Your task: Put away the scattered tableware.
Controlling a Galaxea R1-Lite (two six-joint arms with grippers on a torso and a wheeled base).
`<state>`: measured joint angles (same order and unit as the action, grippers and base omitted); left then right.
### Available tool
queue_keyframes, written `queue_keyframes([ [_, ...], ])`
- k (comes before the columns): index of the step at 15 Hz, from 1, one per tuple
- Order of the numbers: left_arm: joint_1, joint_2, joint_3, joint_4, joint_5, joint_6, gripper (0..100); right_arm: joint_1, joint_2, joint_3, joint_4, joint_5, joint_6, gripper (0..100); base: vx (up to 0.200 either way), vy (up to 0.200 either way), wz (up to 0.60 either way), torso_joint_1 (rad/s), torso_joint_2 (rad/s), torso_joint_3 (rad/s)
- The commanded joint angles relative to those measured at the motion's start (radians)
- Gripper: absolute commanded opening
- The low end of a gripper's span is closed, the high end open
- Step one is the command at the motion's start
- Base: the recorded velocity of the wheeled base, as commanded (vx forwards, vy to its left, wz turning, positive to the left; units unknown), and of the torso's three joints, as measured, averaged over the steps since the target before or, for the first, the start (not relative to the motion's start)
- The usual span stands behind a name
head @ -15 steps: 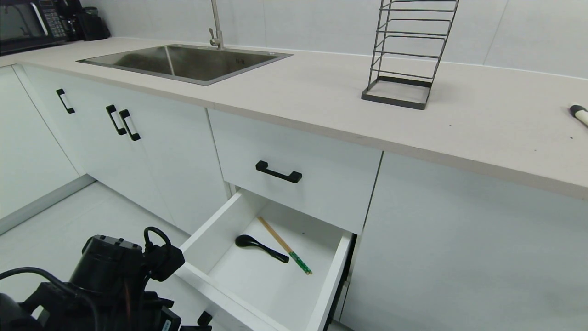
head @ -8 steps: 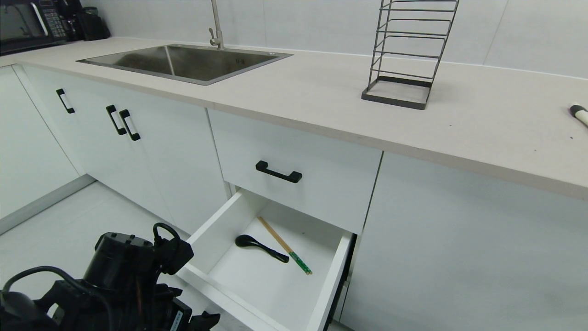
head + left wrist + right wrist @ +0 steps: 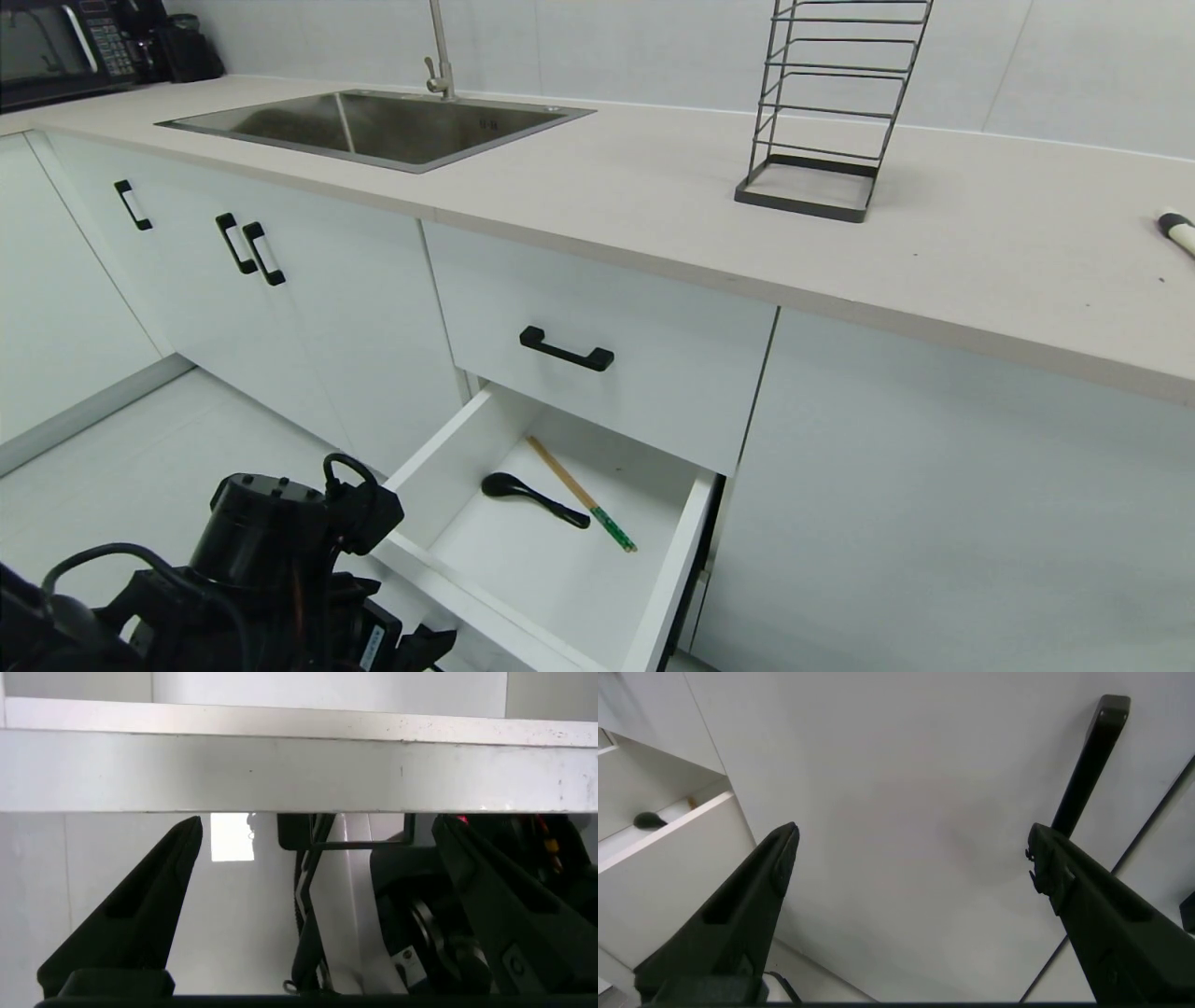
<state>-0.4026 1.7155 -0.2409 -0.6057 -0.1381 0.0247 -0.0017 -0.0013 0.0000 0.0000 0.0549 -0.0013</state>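
The left hand, fingers spread wide and holding nothing, hangs close to the front of the open drawer, where a black spoon lies beside the chopsticks. The right hand, likewise open and empty, faces a white cabinet door. Shutting the drawer looks next: a square, steady push on its front should keep the tableware from sliding.

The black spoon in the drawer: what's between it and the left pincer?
In the head view, the drawer's white front wall stands between the left pincer and the black spoon, then bare drawer floor.
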Motion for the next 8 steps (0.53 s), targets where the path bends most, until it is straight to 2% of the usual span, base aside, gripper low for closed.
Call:
queue_keyframes([
  [1, 0.001, 0.024, -0.002, -0.032, 0.000, -0.005, 100, 0.000, 0.001, 0.000, 0.000, 0.000, 0.000, 100, 0.000, 0.000, 0.00, 0.000, 0.00, 0.000],
  [4, 0.001, 0.058, -0.002, -0.104, 0.000, -0.008, 100, 0.000, 0.001, 0.000, 0.000, 0.000, 0.000, 100, 0.000, 0.000, 0.00, 0.000, 0.00, 0.000],
  [8, 0.001, 0.067, -0.009, -0.126, 0.000, -0.009, 100, 0.000, 0.001, 0.000, 0.000, 0.000, 0.000, 100, 0.000, 0.000, 0.00, 0.000, 0.00, 0.000],
])
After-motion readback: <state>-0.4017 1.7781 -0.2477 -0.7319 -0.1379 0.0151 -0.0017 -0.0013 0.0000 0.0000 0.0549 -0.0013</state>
